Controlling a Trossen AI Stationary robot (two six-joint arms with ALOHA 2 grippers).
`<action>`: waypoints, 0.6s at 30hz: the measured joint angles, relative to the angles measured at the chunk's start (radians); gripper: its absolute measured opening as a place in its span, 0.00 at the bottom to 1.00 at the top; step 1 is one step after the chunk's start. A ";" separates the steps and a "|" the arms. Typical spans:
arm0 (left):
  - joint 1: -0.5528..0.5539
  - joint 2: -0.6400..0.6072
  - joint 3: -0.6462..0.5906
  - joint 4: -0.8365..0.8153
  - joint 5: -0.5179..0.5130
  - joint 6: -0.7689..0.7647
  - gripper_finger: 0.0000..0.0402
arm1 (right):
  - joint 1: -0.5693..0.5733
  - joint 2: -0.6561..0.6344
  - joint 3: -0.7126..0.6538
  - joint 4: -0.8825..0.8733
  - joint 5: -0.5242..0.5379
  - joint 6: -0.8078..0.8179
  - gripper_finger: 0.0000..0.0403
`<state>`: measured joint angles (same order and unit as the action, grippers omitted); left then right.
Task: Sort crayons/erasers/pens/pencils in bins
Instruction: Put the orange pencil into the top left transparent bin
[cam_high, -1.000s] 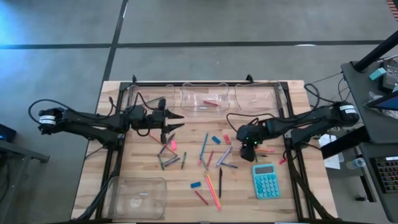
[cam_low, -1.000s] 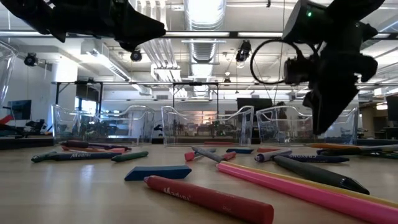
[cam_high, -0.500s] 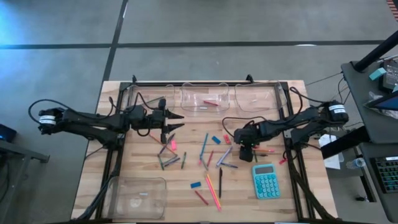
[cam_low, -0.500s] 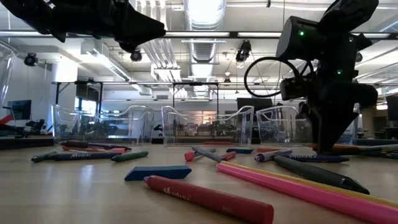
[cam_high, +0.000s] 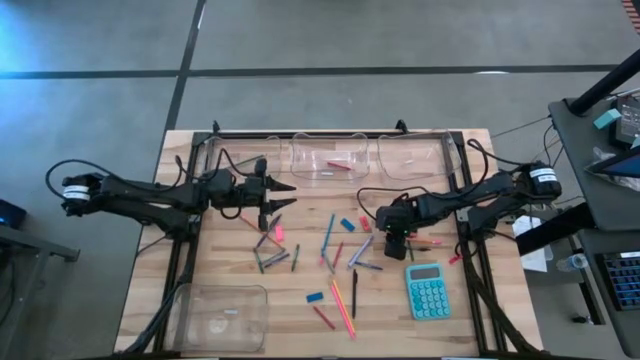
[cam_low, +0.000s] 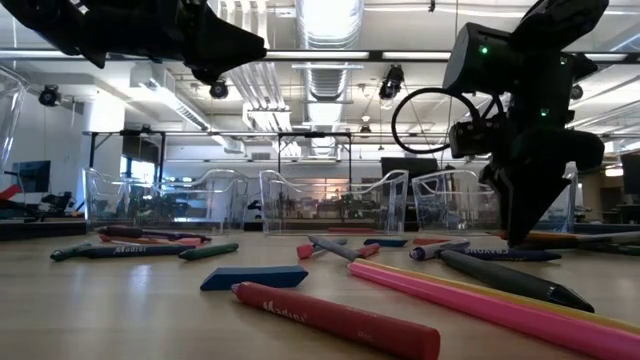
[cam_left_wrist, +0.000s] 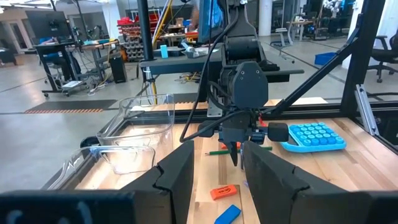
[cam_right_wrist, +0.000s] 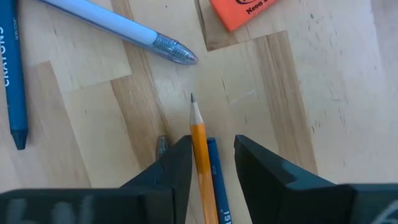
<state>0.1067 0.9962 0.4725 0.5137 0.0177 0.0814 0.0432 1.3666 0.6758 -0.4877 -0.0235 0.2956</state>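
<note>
The right gripper (cam_right_wrist: 211, 155) is down on the table right of centre in the high view, its fingers narrowing around an orange pencil (cam_right_wrist: 202, 146), presumably to carry it to the bins (cam_high: 330, 158) along the top edge.

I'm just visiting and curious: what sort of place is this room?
Probably a robotics lab or workshop: exposed ceiling ducts, a bare concrete floor, and workbenches crowded with equipment beyond the wooden table.
</note>
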 joint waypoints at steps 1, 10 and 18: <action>0.000 0.000 0.000 0.000 0.000 0.000 0.31 | 0.000 0.000 0.000 0.000 0.000 0.000 0.28; 0.000 0.000 -0.001 -0.001 0.000 0.000 0.31 | 0.000 -0.016 0.007 -0.024 -0.001 0.020 0.28; 0.000 0.000 -0.001 -0.001 0.000 0.000 0.31 | 0.000 -0.069 0.073 -0.106 0.000 0.027 0.27</action>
<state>0.1070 0.9962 0.4713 0.5125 0.0177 0.0811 0.0433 1.2977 0.7488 -0.5936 -0.0235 0.3222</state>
